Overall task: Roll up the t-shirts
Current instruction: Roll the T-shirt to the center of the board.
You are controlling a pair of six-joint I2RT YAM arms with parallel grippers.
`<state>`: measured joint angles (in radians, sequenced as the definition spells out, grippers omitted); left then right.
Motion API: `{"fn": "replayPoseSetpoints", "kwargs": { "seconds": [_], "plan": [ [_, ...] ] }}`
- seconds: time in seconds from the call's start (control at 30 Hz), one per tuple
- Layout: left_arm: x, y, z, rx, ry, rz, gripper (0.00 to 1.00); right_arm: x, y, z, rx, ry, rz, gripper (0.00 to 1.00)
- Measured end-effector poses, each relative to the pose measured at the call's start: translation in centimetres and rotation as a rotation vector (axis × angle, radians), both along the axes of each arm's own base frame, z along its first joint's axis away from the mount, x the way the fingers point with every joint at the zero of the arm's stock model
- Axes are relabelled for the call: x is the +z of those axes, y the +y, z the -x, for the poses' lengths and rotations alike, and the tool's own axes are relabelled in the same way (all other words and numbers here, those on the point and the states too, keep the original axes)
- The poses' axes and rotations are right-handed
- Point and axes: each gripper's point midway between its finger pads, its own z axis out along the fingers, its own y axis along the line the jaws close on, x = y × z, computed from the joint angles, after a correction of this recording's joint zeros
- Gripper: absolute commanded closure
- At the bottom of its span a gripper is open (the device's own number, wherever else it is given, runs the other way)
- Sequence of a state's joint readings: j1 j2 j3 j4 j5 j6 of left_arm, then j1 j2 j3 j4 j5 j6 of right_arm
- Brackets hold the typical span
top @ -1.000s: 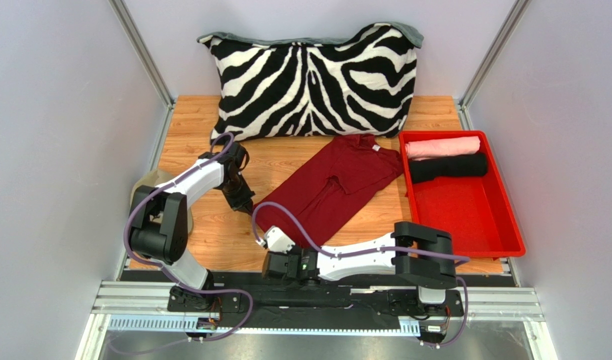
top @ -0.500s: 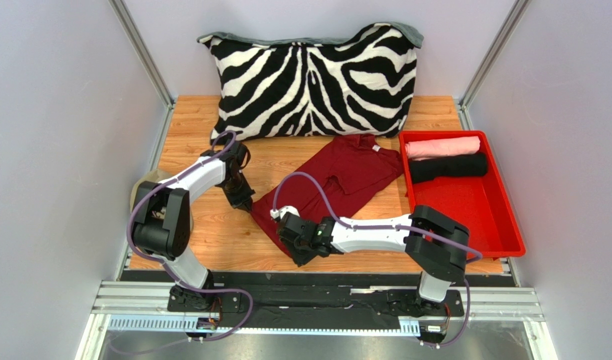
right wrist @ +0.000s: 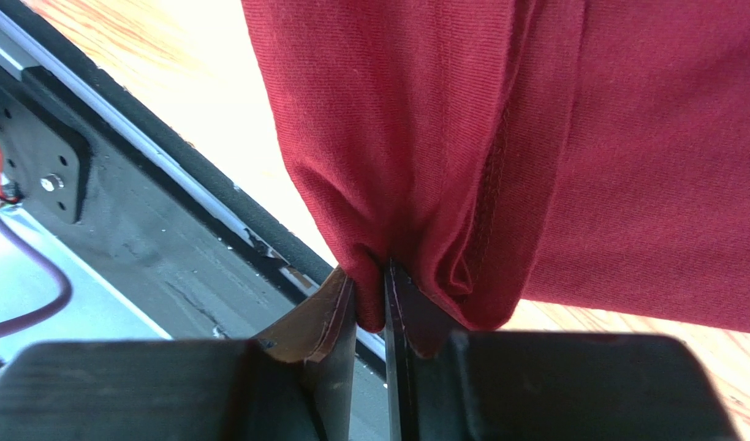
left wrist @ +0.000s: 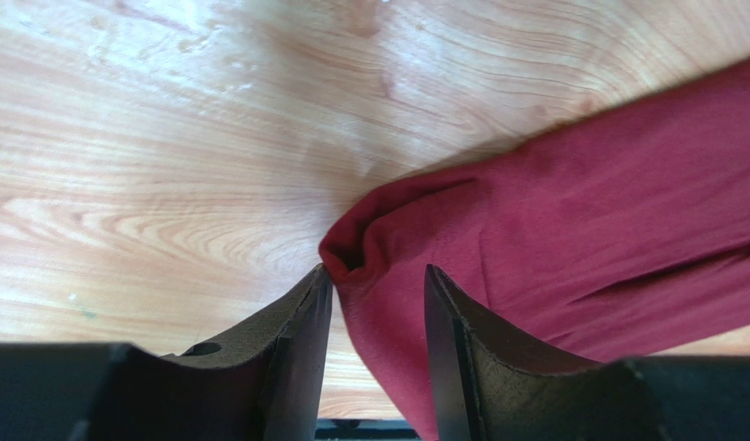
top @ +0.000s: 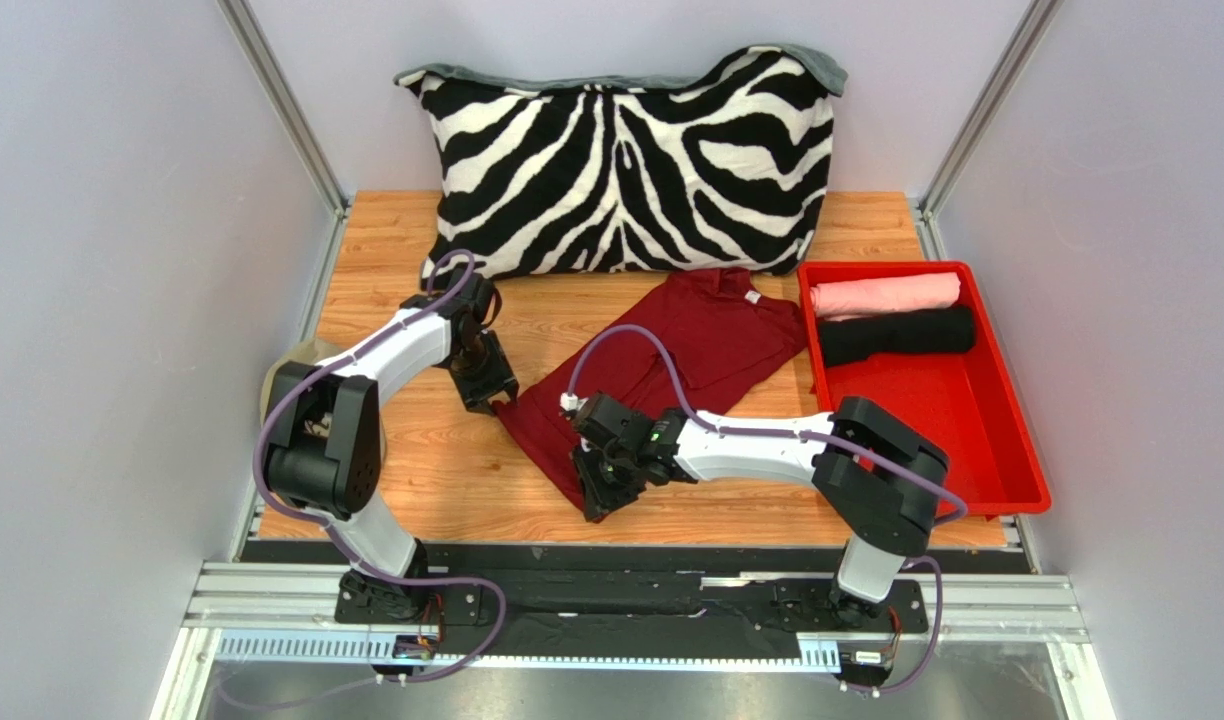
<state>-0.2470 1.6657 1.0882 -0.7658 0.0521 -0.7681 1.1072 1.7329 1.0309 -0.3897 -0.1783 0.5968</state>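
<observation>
A maroon t-shirt (top: 678, 353) lies flat and slantwise on the wooden table, collar toward the back right. My left gripper (top: 494, 398) sits at its left corner. In the left wrist view this gripper (left wrist: 377, 276) is open, the bunched corner of the maroon t-shirt (left wrist: 609, 202) lying loose between the fingers. My right gripper (top: 593, 495) is at the shirt's near corner. In the right wrist view it (right wrist: 368, 276) is shut on a fold of the maroon t-shirt (right wrist: 535, 138). A rolled pale pink t-shirt (top: 884, 293) and a rolled black t-shirt (top: 896, 333) lie in the red tray (top: 934, 428).
A large zebra-striped pillow (top: 626, 158) leans against the back wall. A khaki thing (top: 277, 393) shows at the table's left edge, mostly hidden behind my left arm. The black front rail (right wrist: 121, 184) runs just below the right gripper. Grey walls close both sides.
My right arm turned its gripper at the shirt's near corner and closed on the cloth. My left gripper opened, letting go of the left corner.
</observation>
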Motion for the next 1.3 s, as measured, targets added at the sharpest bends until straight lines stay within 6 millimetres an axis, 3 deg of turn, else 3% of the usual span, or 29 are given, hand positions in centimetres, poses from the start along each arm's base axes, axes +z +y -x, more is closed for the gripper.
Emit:
{"fn": "replayPoseSetpoints", "kwargs": {
  "seconds": [0.33,0.8,1.0,1.3],
  "plan": [
    [0.4,-0.7,2.7,-0.029,-0.061,0.093,0.46,-0.5,-0.4,-0.1,-0.07,0.111,-0.049,0.83],
    [0.4,-3.5,4.1,-0.08,-0.094,0.132,0.48,-0.4,-0.3,-0.3,-0.105,0.148,-0.082,0.83],
    [0.2,-3.5,4.8,-0.065,-0.086,0.104,0.56,-0.2,-0.3,-0.3,-0.108,0.15,-0.089,0.83],
    [-0.2,-4.4,6.2,-0.079,-0.063,0.08,0.84,0.2,-0.5,-0.3,-0.122,0.151,-0.104,0.82]
  ]
}}
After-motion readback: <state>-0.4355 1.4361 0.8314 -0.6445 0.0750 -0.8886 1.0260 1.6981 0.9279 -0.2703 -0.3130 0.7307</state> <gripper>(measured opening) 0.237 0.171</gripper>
